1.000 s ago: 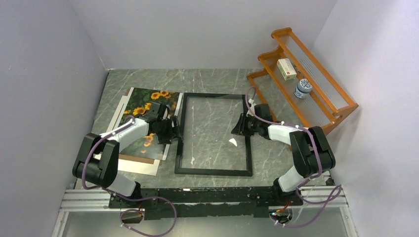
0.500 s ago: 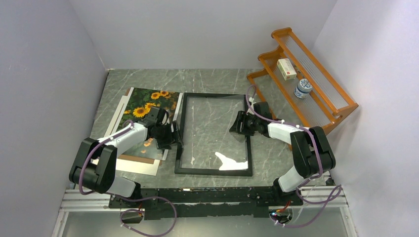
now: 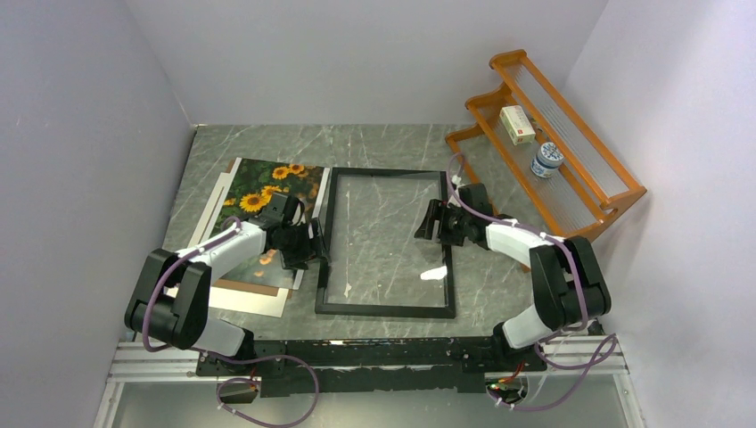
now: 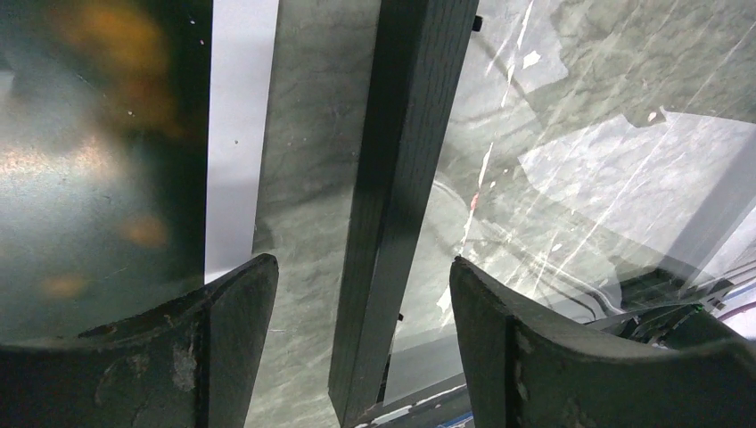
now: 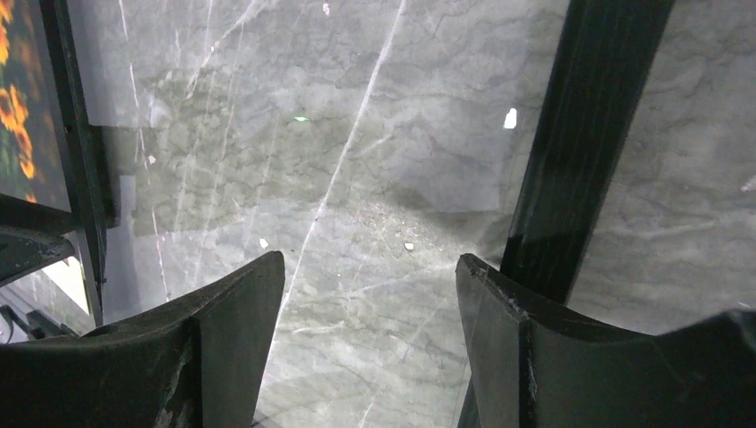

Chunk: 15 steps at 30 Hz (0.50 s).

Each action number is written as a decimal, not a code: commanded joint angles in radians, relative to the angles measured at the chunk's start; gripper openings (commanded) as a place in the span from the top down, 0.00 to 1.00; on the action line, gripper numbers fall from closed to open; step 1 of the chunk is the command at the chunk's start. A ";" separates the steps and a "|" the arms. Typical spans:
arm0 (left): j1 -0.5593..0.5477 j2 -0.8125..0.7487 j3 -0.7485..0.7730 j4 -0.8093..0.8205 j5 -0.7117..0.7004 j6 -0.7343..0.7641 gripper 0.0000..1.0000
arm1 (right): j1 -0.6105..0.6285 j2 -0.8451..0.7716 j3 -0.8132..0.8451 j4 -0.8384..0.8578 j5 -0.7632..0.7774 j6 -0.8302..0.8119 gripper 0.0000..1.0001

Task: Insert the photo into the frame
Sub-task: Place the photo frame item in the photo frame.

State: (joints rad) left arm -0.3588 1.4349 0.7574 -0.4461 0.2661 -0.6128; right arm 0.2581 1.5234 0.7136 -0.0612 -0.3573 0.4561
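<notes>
Black frame (image 3: 385, 308) lies flat on the counter (image 3: 357, 143); sunflower photo (image 3: 267, 183) rests just left, outside it. Left pincer (image 4: 361, 290), spread wide, straddles the left rail; right pincer (image 5: 370, 290), likewise spread, hovers over the pane beside the right rail. Risk: an uneven grip on thin rails may slip and skew the frame.

Frame (image 3: 384, 310): flat on table (image 3: 383, 147), centre.
Photo (image 3: 267, 183): just left of frame, apparently atop stacked boards (image 3: 258, 301).
Rack (image 3: 624, 191): behind-right of frame, holding box (image 3: 517, 124) and jar (image 3: 546, 160).
</notes>
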 commanded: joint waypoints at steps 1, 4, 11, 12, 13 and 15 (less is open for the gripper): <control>-0.003 -0.026 0.020 -0.004 -0.017 0.003 0.23 | -0.002 -0.060 0.046 -0.048 0.060 -0.005 0.26; -0.002 -0.033 0.018 -0.008 -0.021 0.001 0.23 | -0.001 -0.083 0.070 -0.106 0.098 -0.003 0.25; -0.002 -0.039 0.016 -0.002 -0.017 0.005 0.23 | -0.009 -0.178 0.070 -0.220 0.246 0.017 0.25; -0.002 -0.037 0.015 0.000 -0.016 0.005 0.23 | -0.009 -0.187 0.066 -0.227 0.266 0.017 0.24; -0.002 -0.035 0.014 0.002 -0.014 0.004 0.23 | -0.008 -0.191 0.061 -0.233 0.283 0.015 0.24; -0.002 -0.030 0.014 0.009 -0.014 0.005 0.23 | -0.011 -0.181 0.058 -0.244 0.320 0.015 0.23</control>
State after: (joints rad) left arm -0.3588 1.4345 0.7574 -0.4526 0.2565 -0.6128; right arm 0.2527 1.3582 0.7547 -0.2565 -0.1505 0.4644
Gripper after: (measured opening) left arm 0.767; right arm 0.762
